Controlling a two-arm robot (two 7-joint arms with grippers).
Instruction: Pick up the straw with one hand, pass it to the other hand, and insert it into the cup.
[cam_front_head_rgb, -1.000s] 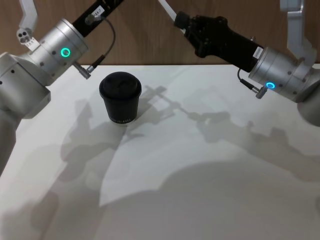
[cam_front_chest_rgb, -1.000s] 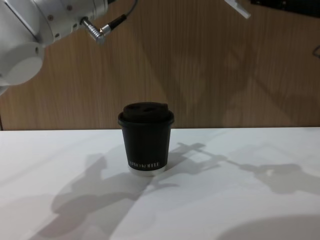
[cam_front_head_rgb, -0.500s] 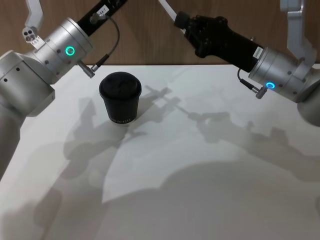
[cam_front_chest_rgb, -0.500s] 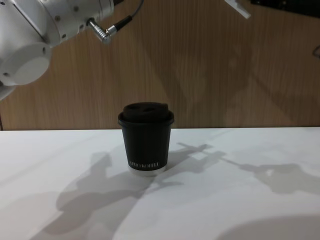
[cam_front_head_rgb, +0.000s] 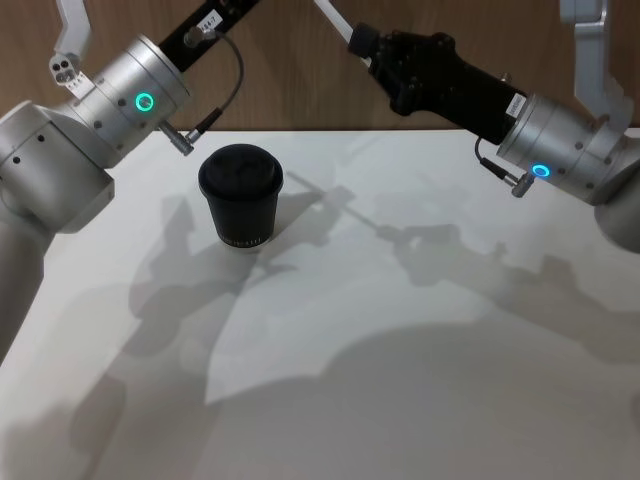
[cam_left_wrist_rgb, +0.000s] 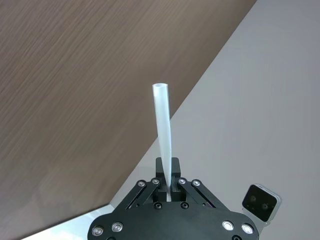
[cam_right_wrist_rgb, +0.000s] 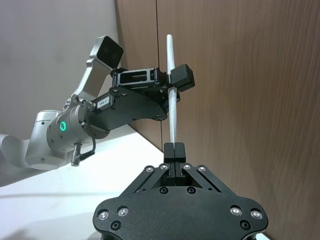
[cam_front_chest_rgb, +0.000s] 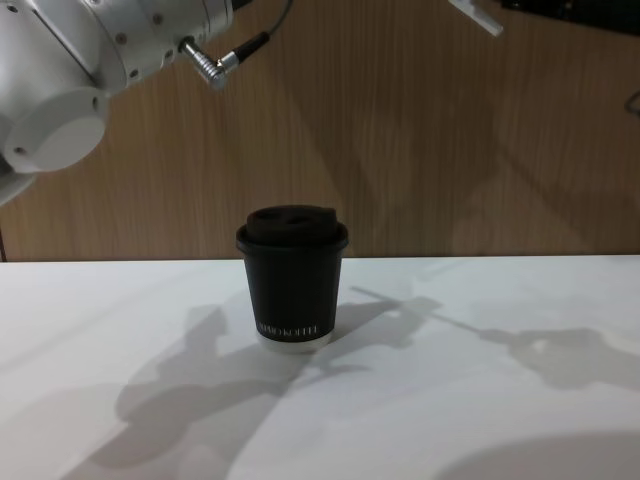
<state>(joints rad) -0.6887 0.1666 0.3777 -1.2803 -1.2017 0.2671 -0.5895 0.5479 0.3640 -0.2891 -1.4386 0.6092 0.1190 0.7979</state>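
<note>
White, thin plastic drinking straw (cam_right_wrist_rgb: 173, 120): hanging high in the air, well apart from the cup, with both arms on it at once.
Long axis: running nearly in line with the right gripper's fingers and crossing the left gripper's fingers squarely.
Blocky black right gripper (cam_right_wrist_rgb: 175, 148): pinching one end of the straw, its fingers narrowed right down on it. In the head view it is reaching in from the robot's right, far above the table.
Long black left gripper with silver plug and cable (cam_left_wrist_rgb: 167, 171): sitting about mid-length on the straw. Its fingers are drawn in narrow on both sides and look to be touching it, with the free end poking out past them.
Small black paper cup with black plastic lid (cam_front_head_rgb: 240, 205): standing upright on the white table top (cam_front_head_rgb: 420, 340), on the robot's left half. It is below both grippers and nearer the left one.
Step, as you should be reading it: handover under way, with the right gripper not yet letting go.
What you are steering by: once the right gripper opens, the end it is holding becomes the leading end. The left arm then needs to tip that end down over the lid.
Lid opening: too small to make out.
</note>
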